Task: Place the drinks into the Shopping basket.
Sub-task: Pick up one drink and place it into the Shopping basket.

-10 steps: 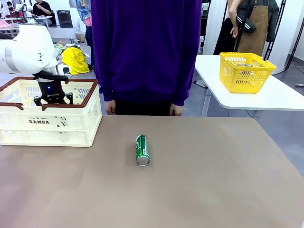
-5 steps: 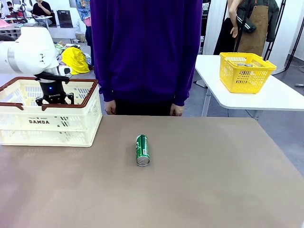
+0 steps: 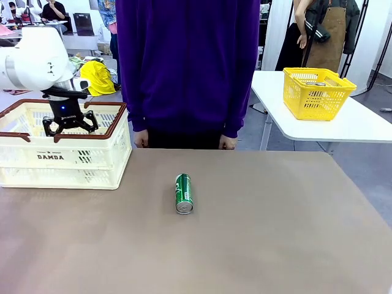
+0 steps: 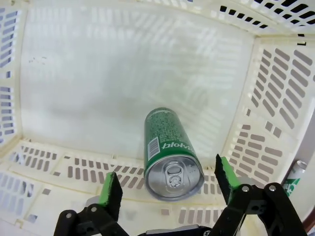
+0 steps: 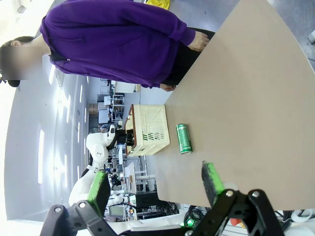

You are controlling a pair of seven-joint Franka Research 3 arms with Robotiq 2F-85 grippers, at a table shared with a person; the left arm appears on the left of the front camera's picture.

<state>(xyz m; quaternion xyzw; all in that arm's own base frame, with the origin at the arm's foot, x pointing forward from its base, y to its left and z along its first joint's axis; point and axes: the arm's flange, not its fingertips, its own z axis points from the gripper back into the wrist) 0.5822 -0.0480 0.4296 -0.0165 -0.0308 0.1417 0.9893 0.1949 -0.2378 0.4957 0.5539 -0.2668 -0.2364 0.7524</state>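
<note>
While I am watching the front feed, the left gripper [image 3: 69, 124] is hanging in the mouth of the Shopping basket [image 3: 37, 160], which is sitting at about ten o'clock on the table [image 3: 275, 233]. Its jaws are standing spread wide, gripping nothing. Looking down the left wrist feed, I am seeing a green can [image 4: 165, 142] standing upright on the basket floor, silver top pointing up, with the green pads [image 4: 110, 189] flanking it at eight and four o'clock and touching neither side. A second green can [image 3: 184, 193] is lying on its side near the middle of the table, top facing six o'clock, well apart from the basket. On the right wrist feed the right gripper [image 5: 156, 184] is hovering above the table, jaws wide and empty. A person in a purple top [image 3: 187, 61] is standing at twelve o'clock, arms hanging down. A yellow basket [image 3: 318, 93] is resting on a white side table [image 3: 361, 125] at two o'clock.
</note>
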